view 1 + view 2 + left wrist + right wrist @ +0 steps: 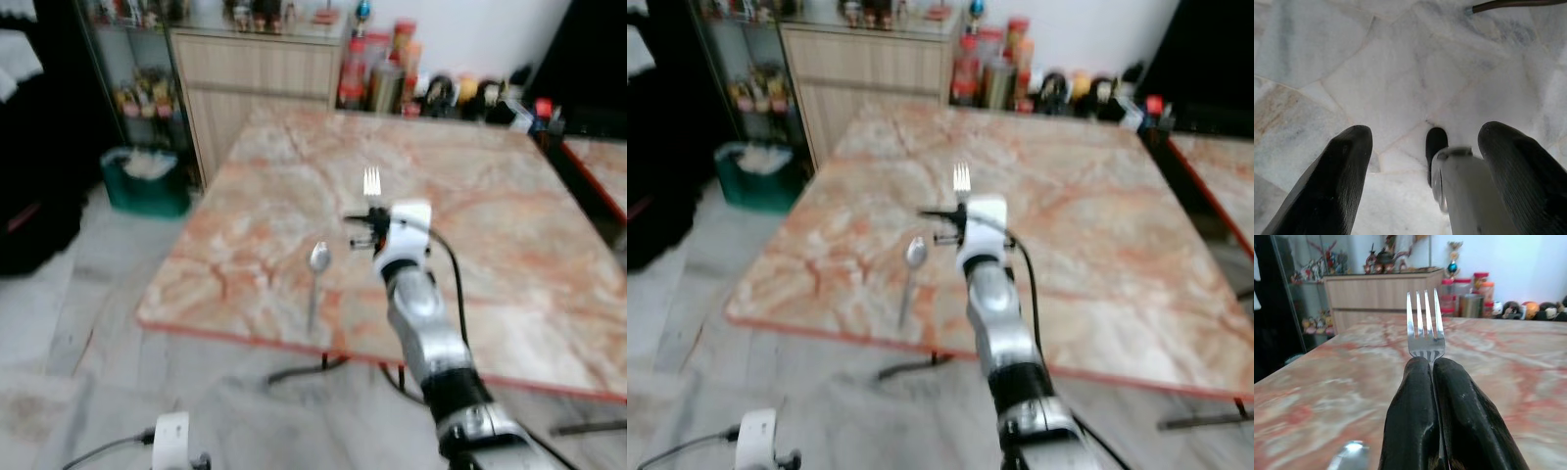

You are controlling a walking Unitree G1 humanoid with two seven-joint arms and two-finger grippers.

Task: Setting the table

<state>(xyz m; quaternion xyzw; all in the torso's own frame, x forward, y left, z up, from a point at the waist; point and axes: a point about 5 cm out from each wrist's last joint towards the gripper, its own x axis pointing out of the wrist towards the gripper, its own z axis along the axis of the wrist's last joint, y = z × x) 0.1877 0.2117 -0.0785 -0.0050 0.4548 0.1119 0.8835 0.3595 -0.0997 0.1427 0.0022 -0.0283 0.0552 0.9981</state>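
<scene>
Ahead we see a square table (509,245) topped in glossy marble, pinkish orange with pale veins and a thin red edge. Our right arm, a silver tube ending in a white wrist block, reaches up from five o'clock and out over the near part of the top. The right gripper (1433,363) has its two black, rubbery fingers pressed flat together on the handle of a fork (1424,325). That fork is polished steel with four slim tines, held out level past the fingertips and pointing toward twelve o'clock, above the marble rather than on it.

At about nine o'clock from the gripper, close by, a steel spoon (316,281) lies flat on the table, its oval bowl toward twelve and its thin handle running back toward the near edge.

Our left arm hangs low at seven o'clock, over a floor (1400,73) of pale, grey-veined stone slabs. The left gripper (1420,139) has its two blunt black fingers spread wide apart, with nothing between them.

Beyond the table, at eleven o'clock, stands a pale wooden cabinet (257,70); jars and bottles (380,70), blurred, crowd the far edge at twelve. A green bin (145,180) sits on the floor at ten o'clock.
</scene>
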